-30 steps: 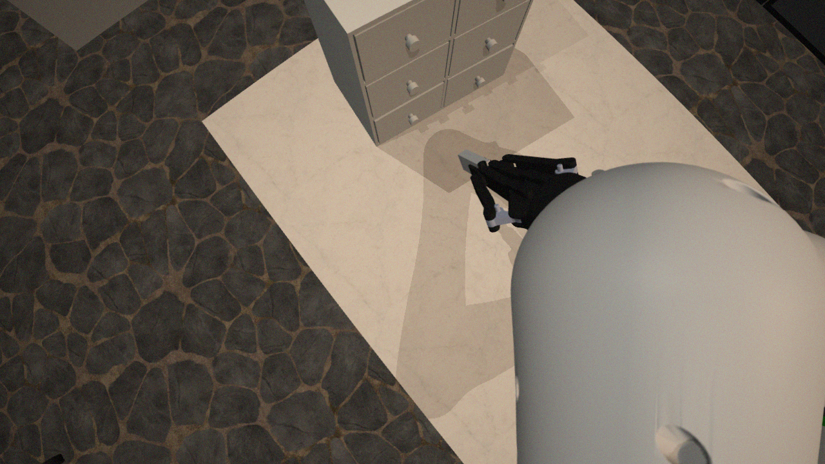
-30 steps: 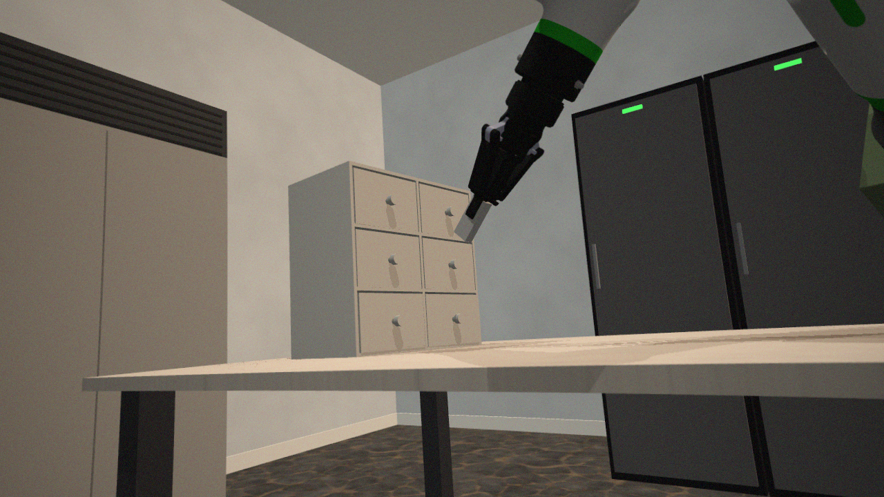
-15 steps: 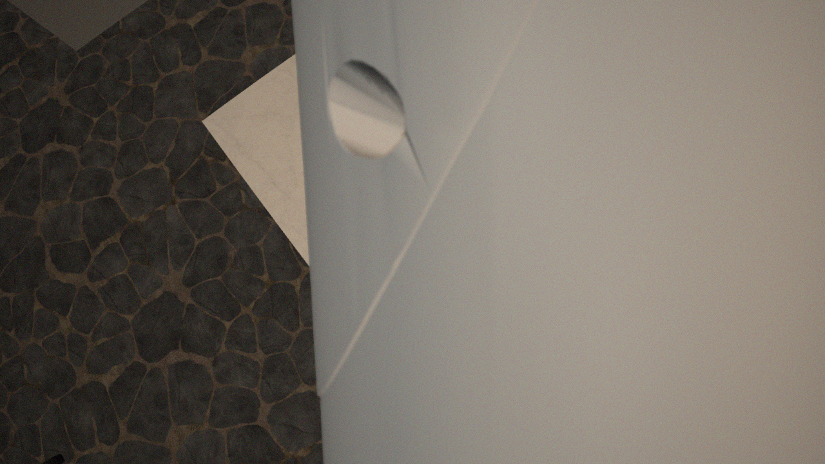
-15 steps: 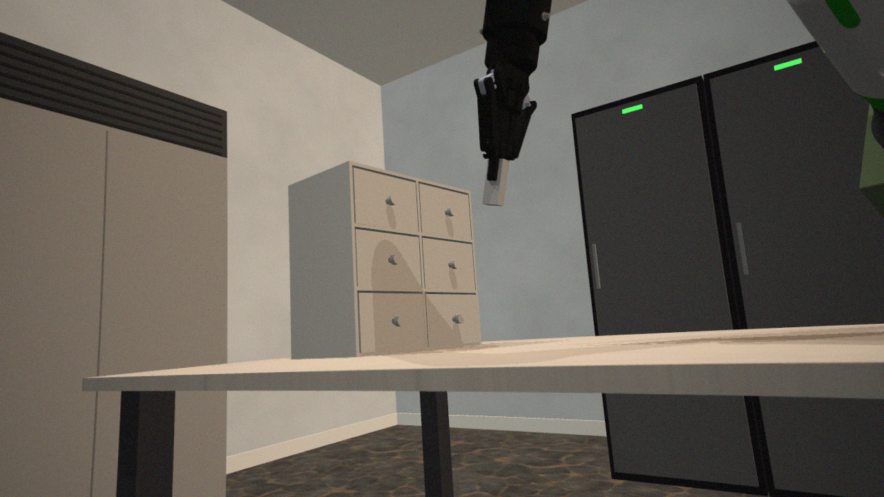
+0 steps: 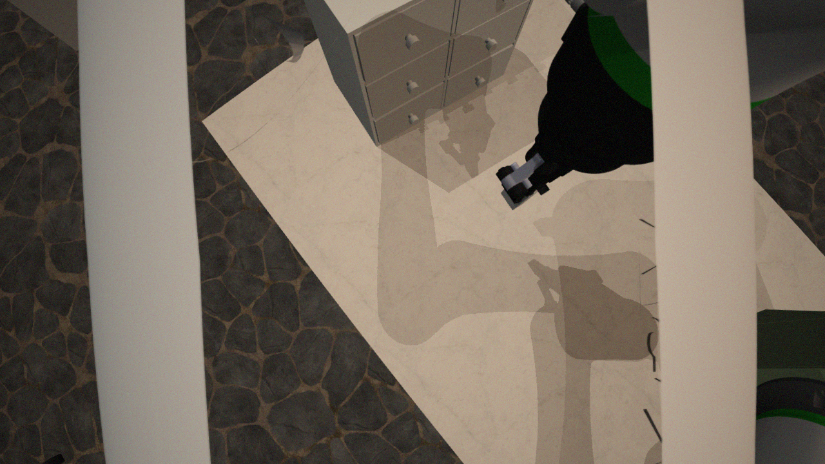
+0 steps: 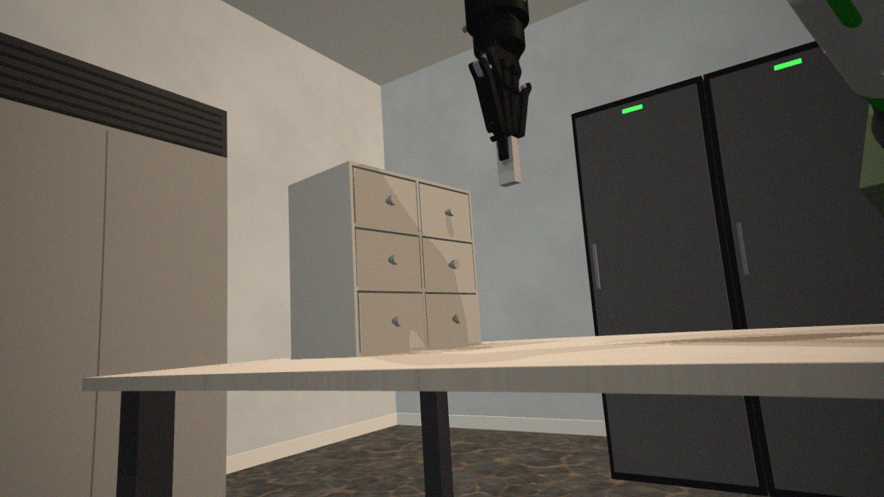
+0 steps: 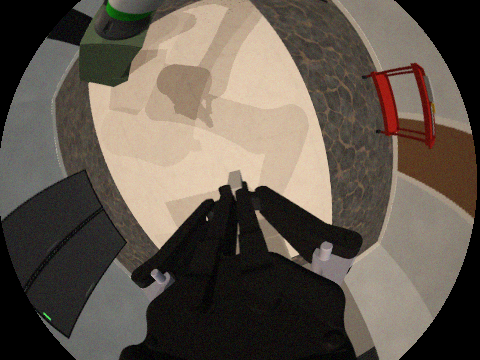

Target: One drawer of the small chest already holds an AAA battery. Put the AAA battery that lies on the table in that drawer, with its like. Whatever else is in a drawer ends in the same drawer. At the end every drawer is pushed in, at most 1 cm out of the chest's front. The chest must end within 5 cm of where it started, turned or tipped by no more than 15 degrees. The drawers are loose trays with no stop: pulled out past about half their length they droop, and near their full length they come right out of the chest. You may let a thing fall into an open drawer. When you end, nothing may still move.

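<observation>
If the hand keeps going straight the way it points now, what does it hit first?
The hand, shut on nothing, points straight down, high in front of the chest. It would likely meet bare table first; no battery shows beneath, and the chest looks clear of that line.

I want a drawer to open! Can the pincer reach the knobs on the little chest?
Probably yes. The pincer hangs in the air in front of the chest, nothing stands between them, and the knobs face that open side. It is shut, so it must open first.
</observation>
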Controlling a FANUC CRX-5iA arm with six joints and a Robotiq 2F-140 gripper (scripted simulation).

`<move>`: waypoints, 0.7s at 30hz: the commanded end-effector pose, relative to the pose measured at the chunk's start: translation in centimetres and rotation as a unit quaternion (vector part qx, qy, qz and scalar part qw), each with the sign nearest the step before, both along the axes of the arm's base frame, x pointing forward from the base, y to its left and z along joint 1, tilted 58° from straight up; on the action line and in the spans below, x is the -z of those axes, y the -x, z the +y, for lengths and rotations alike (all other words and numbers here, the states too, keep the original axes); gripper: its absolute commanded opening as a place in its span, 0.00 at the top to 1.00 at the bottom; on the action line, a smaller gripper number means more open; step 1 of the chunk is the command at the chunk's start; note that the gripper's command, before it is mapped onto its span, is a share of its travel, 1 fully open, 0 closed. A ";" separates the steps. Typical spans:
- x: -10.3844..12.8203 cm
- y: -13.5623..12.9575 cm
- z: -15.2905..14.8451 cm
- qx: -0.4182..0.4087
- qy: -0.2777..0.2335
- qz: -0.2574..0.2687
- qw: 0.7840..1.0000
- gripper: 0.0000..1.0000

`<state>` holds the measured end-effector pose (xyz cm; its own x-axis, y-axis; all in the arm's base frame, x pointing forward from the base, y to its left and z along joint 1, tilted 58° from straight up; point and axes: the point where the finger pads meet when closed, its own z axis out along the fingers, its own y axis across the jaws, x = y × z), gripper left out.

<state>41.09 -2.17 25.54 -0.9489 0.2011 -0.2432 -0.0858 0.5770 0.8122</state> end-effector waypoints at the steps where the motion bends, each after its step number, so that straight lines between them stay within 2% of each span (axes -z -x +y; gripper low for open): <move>1: 0.0 0.0 -0.1 -0.002 0.000 0.002 1.000 1.00; 14: 0.0 0.1 -0.1 -0.003 0.000 0.002 1.000 1.00; 15: 0.0 0.1 -0.1 -0.003 0.000 0.002 1.000 0.00; 21: 0.0 0.1 -0.1 -0.003 0.000 0.002 1.000 0.00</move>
